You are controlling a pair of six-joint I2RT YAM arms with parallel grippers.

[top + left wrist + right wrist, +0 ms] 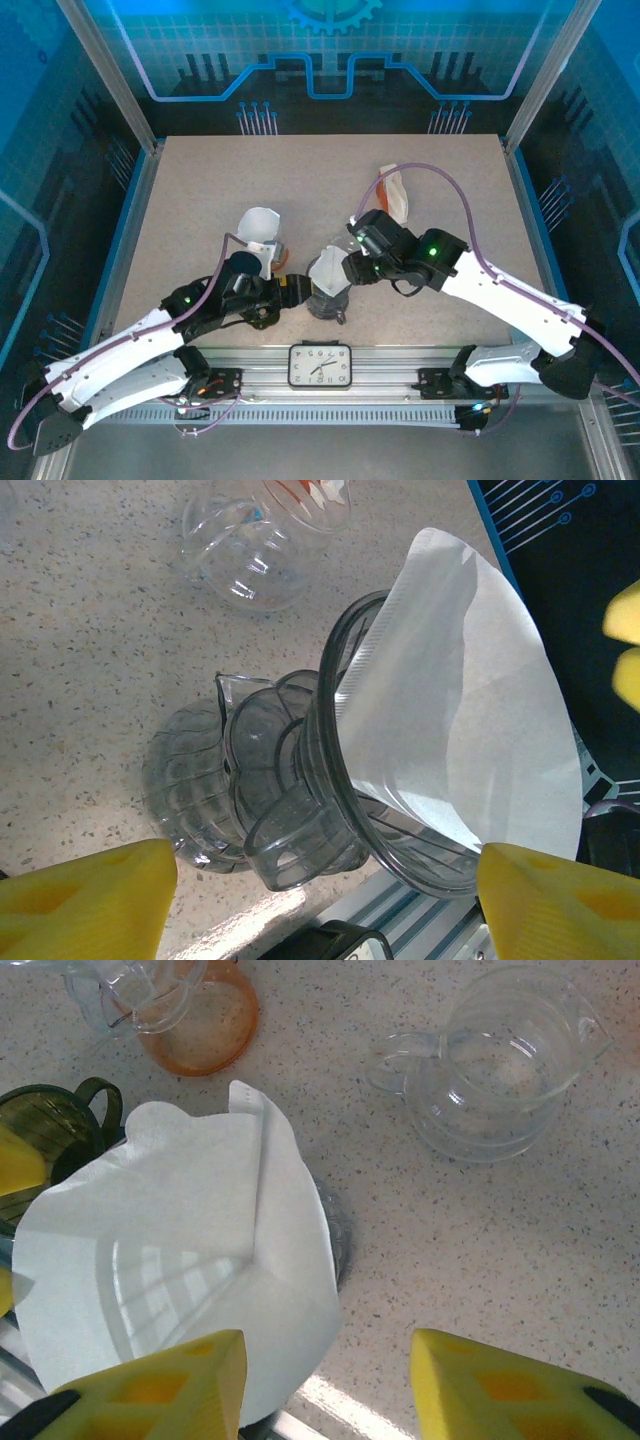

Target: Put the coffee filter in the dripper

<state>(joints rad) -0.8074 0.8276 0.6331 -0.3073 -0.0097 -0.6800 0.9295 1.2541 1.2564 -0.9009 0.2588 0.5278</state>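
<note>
Filter (pixel 180 1250) sits in the dripper (pixel 290 810), so the task looks nearly done; right tool (pixel 325 1345) is open just above it, while left tool (pixel 328 852) straddles the dripper, and I cannot tell whether it grips.

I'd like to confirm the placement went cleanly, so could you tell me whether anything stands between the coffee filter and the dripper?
Nothing visible does. The coffee filter already sits inside the dripper, its upper edge rising above the rim, and the right gripper is open close to it.
</note>
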